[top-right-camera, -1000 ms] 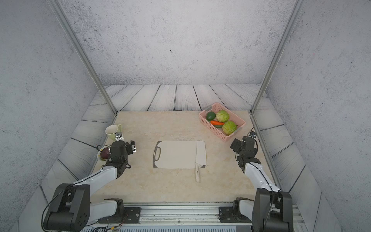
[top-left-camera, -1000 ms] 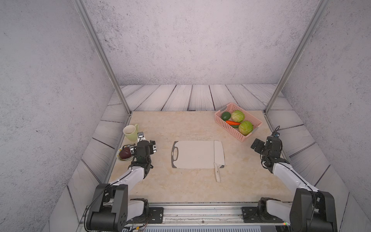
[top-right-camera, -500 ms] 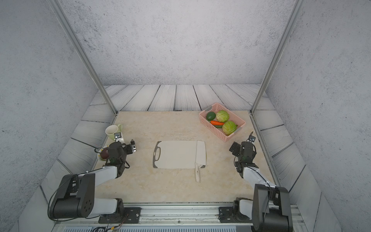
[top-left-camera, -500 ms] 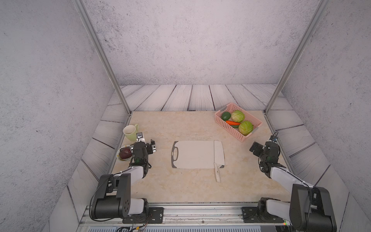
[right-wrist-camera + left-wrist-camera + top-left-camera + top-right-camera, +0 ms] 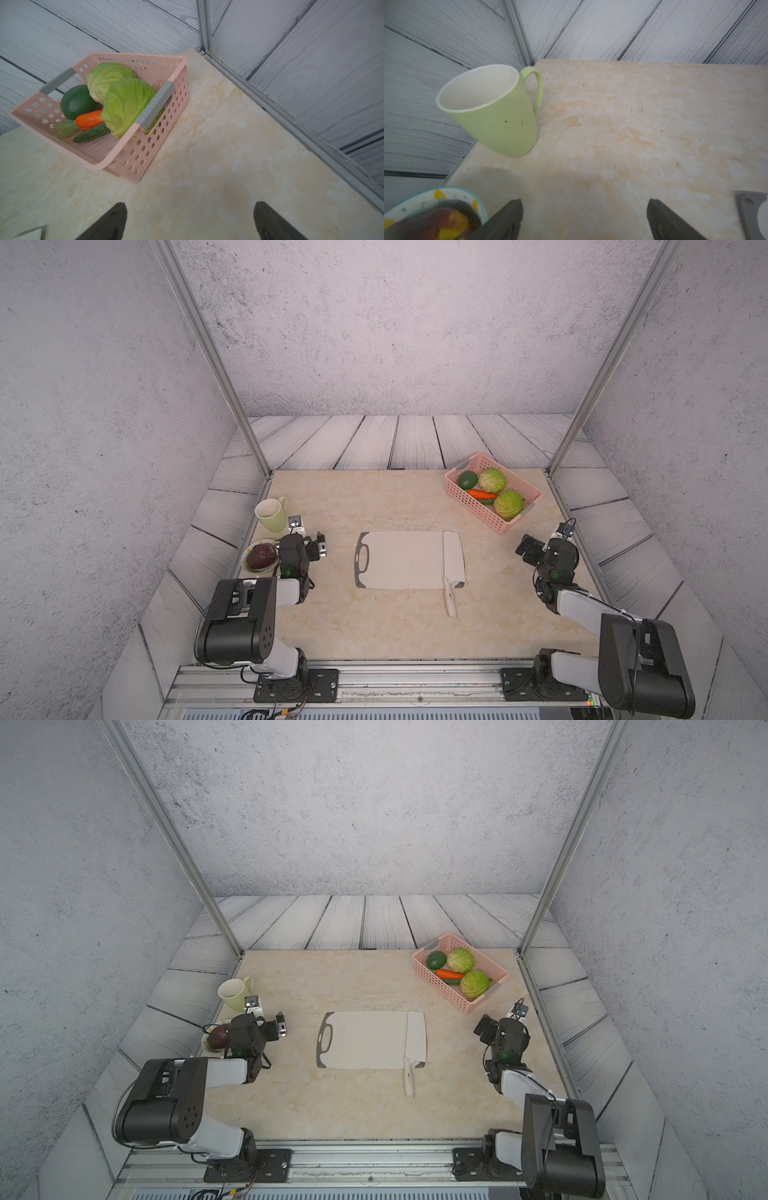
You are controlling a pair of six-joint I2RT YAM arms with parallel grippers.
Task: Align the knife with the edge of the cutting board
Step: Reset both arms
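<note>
The off-white cutting board lies flat mid-table, with its handle slot at the left end. The knife rests with its broad blade along the board's right end. Its whitish handle sticks out past the front edge onto the table. My left gripper hovers open and empty left of the board; a grey board corner shows in the left wrist view. My right gripper stands open and empty far right of the board.
A light green mug and a patterned plate holding a dark red fruit sit at the left edge beside my left gripper. A pink basket of vegetables stands at the back right, near my right gripper.
Both arms have lowered their open grippers slightly toward the table. Knife and board have not moved.
</note>
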